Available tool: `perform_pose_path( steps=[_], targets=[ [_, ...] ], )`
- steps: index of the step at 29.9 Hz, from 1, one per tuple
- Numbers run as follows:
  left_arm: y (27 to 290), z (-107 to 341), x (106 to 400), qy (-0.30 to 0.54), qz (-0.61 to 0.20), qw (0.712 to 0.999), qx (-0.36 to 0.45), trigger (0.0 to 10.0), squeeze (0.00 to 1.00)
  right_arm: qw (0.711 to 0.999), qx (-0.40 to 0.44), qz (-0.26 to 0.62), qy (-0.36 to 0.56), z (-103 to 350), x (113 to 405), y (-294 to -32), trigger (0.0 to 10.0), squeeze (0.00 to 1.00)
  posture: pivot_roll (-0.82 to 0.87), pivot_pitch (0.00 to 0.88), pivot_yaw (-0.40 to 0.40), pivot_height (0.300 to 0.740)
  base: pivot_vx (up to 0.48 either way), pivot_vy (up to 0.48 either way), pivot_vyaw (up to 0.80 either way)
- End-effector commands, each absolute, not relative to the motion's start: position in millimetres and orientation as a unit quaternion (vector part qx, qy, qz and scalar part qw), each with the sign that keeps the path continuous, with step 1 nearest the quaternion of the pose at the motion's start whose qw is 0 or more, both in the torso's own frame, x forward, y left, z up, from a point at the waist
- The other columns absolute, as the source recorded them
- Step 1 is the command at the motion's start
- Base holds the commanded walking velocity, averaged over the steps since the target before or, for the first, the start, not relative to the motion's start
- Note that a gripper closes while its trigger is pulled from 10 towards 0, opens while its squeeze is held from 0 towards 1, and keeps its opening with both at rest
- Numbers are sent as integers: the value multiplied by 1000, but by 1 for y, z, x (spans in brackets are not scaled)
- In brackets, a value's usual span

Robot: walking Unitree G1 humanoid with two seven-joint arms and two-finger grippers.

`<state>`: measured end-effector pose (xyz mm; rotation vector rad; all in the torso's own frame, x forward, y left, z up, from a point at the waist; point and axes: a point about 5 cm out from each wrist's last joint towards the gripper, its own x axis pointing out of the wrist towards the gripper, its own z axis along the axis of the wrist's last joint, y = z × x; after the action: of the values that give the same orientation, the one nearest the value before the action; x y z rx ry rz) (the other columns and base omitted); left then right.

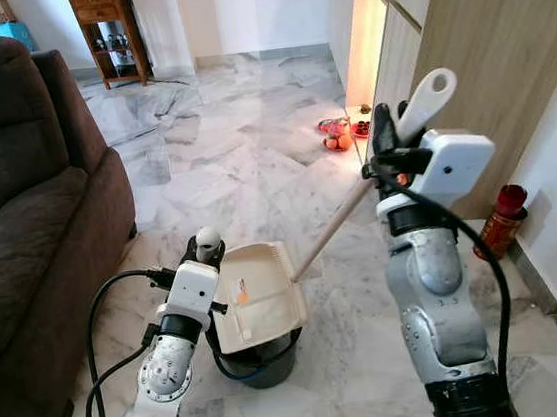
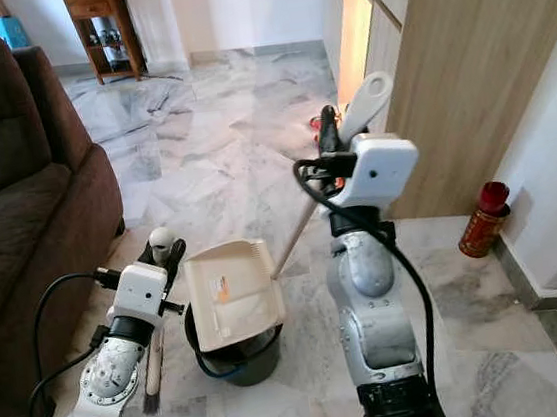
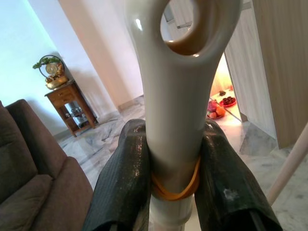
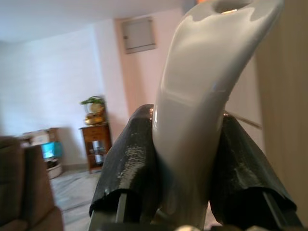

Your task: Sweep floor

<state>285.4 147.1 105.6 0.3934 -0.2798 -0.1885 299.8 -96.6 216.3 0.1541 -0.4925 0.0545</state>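
A cream dustpan lies tilted over a black bucket on the marble floor. Its long wooden pole rises to a grey handle end, and my right gripper is shut on that handle at chest height. In the right wrist view the grey handle sits between the black fingers. My left gripper is shut on the top of a long-handled broom, which hangs down beside the bucket. The broom handle has a hanging hole and an orange rubber band.
A brown sofa fills the left side. A wood-panelled cabinet wall runs along the right, with a red can at its foot. A plate of fruit sits on the floor ahead. A wooden side table stands far back.
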Motion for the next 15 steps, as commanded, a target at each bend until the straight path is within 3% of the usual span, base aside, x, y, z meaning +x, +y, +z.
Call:
perform_pose_path(
  steps=[1, 15],
  targets=[
    [145, 114, 285, -163, -102, 959, 207, 10000, 0, 950, 79, 56, -297, 233, 289, -81, 10000, 0, 167, 0, 19, 740, 0, 0, 0],
    [141, 113, 283, -166, -111, 957, 212, 10000, 0, 927, 52, 133, -348, 240, 271, -41, 10000, 0, 173, 0, 14, 740, 0, 0, 0]
  ],
)
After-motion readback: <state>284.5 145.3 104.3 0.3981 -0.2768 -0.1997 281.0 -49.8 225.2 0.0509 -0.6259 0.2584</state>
